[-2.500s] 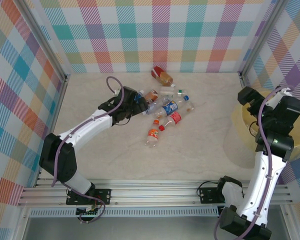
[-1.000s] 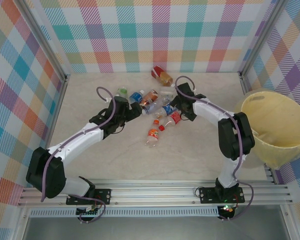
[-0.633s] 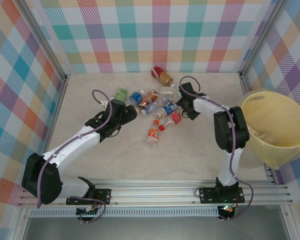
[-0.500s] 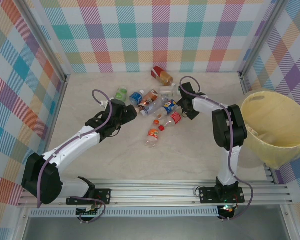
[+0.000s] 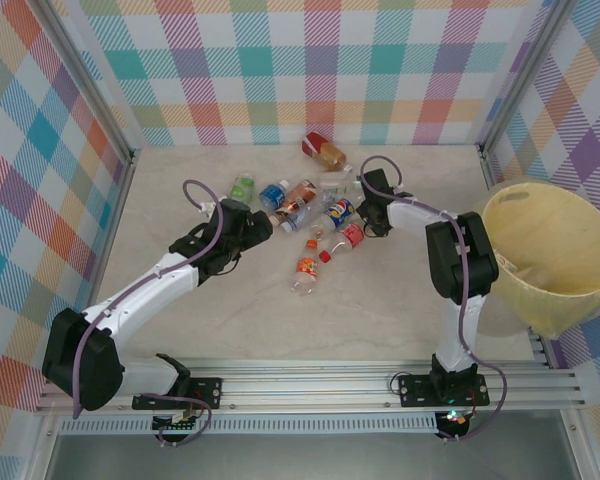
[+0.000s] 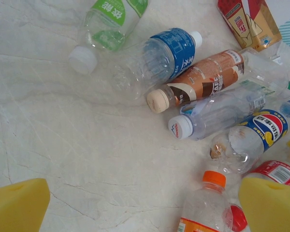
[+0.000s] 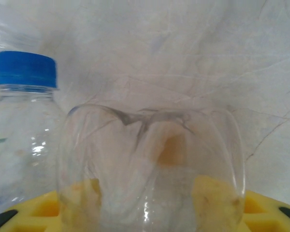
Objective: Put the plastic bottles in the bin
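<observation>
Several plastic bottles lie in a pile at the back middle of the table: a green-label one (image 6: 108, 24), a blue-label one (image 6: 157, 55), a brown café one (image 6: 208, 79), a Pepsi one (image 6: 251, 140) and an orange-capped one (image 5: 306, 268). A larger bottle with brown liquid (image 5: 325, 152) lies behind them. My left gripper (image 5: 242, 225) hovers open just left of the pile, its yellow pads (image 6: 17, 205) wide apart over bare table. My right gripper (image 5: 368, 212) is at the pile's right edge, shut on a clear bottle (image 7: 150, 164) whose base faces the camera. The pale-yellow bin (image 5: 550, 240) stands far right.
A blue-capped clear bottle (image 7: 24, 96) lies right beside the held one. Checkered walls and metal posts enclose the table. Bare marble surface (image 5: 380, 310) spreads in front of the pile, between the arms' bases.
My right gripper has closed on the clear bottle at the pile's right edge. The left arm has backed slightly away from the pile and stays open.
</observation>
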Robot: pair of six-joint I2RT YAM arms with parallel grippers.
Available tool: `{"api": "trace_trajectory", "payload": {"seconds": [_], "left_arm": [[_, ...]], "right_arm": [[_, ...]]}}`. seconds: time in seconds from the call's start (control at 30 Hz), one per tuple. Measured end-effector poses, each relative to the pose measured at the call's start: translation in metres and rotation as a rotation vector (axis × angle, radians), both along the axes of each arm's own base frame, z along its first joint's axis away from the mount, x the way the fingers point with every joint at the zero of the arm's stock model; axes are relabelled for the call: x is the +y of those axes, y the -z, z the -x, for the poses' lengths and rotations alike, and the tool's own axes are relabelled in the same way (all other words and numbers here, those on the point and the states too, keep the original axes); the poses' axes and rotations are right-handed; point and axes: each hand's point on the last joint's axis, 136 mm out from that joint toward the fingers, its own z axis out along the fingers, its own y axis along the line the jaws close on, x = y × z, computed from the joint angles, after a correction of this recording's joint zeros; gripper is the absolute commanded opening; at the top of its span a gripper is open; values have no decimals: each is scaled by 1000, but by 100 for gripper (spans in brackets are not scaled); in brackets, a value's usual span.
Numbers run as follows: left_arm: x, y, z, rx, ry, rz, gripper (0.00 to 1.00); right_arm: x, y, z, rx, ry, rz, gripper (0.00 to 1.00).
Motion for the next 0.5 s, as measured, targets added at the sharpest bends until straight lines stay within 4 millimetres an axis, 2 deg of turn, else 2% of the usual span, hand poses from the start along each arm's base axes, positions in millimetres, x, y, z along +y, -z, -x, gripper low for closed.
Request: {"api": "trace_trajectory", "payload": {"seconds": [0.07, 0.17, 0.33, 0.5], "left_arm": [[0, -2, 0, -4, 0, 2, 100], [0, -3, 1, -7, 6, 4, 100], [-5, -2, 2, 2, 33, 17, 100], [-10, -3, 3, 4, 53, 32, 100]], "right_arm": [[1, -16, -1, -49, -31, 2, 46], [7, -54, -7, -186, -125, 6, 45], [23, -133, -8, -452, -350, 50, 44], [36, -199, -2, -650, -530, 144, 41]]}}
